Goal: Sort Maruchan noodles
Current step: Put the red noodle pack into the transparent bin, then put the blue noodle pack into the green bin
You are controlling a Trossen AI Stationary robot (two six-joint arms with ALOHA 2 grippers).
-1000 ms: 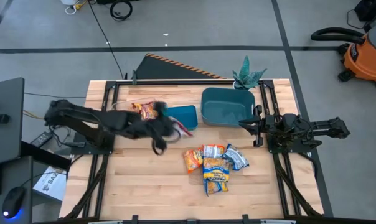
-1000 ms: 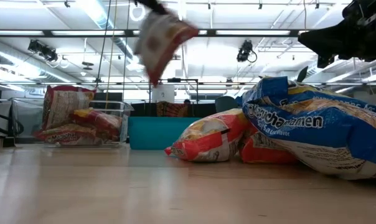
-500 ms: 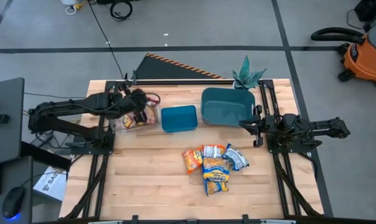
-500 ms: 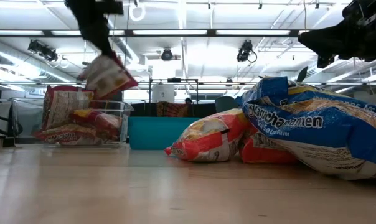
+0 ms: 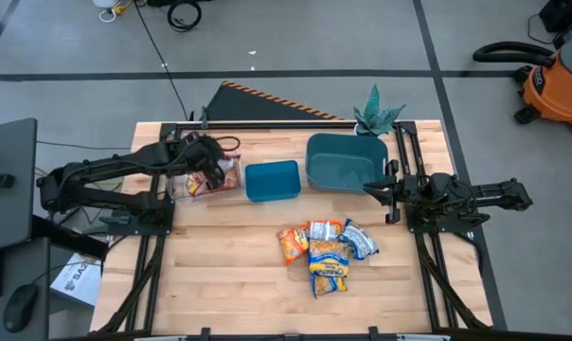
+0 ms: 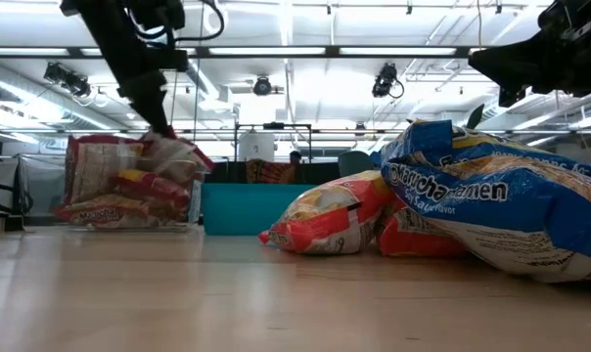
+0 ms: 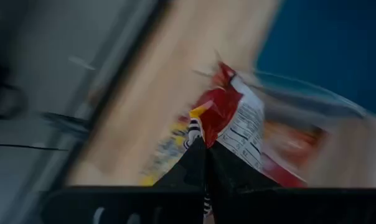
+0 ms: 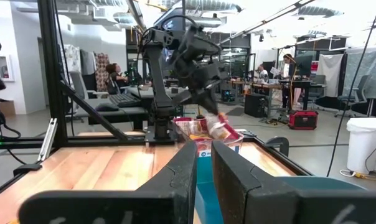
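My left gripper [image 5: 206,167] is shut on a red Maruchan noodle packet [image 6: 176,154] and holds it over the clear box [image 5: 231,186] at the table's far left. The box holds several red packets [image 6: 105,186]. A pile of orange and blue packets [image 5: 326,250] lies on the table right of centre, nearer the front. My right gripper [image 5: 373,189] waits at the table's right side, raised and level, its fingers [image 8: 182,171] a little apart with nothing between them. My left gripper pinches the red packet by one crinkled edge [image 7: 208,132] between its two fingertips. The fingers slant down from the table's left side. The packet hangs below them at the height of the box's rim [image 6: 183,161]; whether it touches the packets inside I cannot tell.
A small teal bin [image 5: 272,180] stands right of the clear box and a larger teal bin [image 5: 343,161] beyond it. A teal paper plant [image 5: 376,114] sits at the far edge. Bare wood lies at the near left.
My left gripper has swung from beside the small teal bin toward the table's far left and has come down over the clear box, rolling as it went. It stays shut, and the red packet has gone from high above the table to the box's rim.
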